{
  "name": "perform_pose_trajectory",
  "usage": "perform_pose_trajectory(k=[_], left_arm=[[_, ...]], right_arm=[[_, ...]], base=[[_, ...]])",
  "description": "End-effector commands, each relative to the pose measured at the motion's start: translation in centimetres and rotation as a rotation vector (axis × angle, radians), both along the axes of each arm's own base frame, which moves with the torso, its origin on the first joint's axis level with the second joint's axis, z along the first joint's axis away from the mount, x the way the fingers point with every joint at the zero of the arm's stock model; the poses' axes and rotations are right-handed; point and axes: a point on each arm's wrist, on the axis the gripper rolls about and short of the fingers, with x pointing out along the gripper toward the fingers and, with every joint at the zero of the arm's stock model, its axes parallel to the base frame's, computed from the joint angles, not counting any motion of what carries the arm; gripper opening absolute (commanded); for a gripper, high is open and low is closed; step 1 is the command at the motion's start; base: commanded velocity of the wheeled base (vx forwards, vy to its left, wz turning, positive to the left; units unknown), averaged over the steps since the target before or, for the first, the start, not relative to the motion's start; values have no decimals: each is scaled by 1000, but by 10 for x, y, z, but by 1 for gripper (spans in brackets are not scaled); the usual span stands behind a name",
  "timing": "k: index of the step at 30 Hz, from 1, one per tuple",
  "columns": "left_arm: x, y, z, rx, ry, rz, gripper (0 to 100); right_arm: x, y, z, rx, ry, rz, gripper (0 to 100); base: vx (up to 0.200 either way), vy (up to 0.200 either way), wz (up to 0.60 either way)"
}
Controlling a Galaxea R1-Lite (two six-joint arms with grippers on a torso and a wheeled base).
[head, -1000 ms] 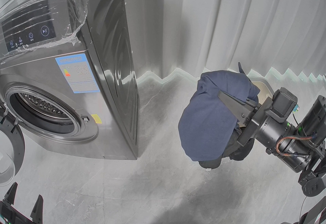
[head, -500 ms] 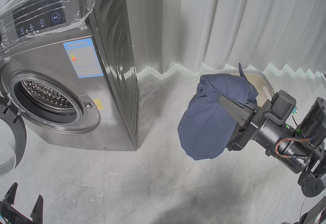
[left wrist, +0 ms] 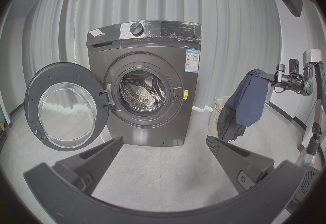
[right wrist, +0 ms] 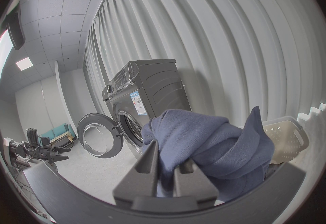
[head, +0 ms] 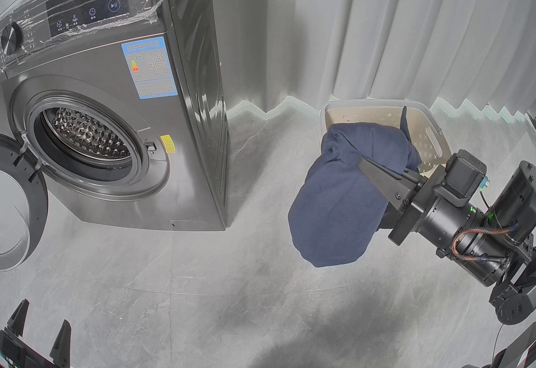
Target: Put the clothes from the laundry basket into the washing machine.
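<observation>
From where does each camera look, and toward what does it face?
Head: high, looking down at washer, basket and floor; shows right gripper holding garment, and left gripper.
Left wrist: low, facing the washer's open door; shows its own open fingers, right arm far off.
Right wrist: behind the garment, facing the washer; shows its own shut fingers.
All three share washer and garment.

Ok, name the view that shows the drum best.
The left wrist view: it faces the washing machine head-on, straight into the drum past the open door. The head view sees the drum obliquely from above; the right wrist view catches a sidelong sliver.
</observation>
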Motion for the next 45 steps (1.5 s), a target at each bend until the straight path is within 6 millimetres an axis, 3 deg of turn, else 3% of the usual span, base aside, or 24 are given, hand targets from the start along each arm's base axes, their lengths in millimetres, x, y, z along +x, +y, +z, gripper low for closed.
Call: perform_pose_trajectory(k=[1,24,38,45], left_arm=[[0,0,-5,0,1,-1,100],[0,0,-5,0,1,-1,100],[0,0,-5,0,1,1,100],[0,0,-5,0,1,1,100]], right_arm=[[0,0,0,0,0,1,0],[0,2,-8,-21,23,7,0],[2,3,-2,3,-3,7,0],[2,3,0,8,-8,7,0]], base=[[0,200,0],[0,200,0],[0,200,0],[0,0,0]])
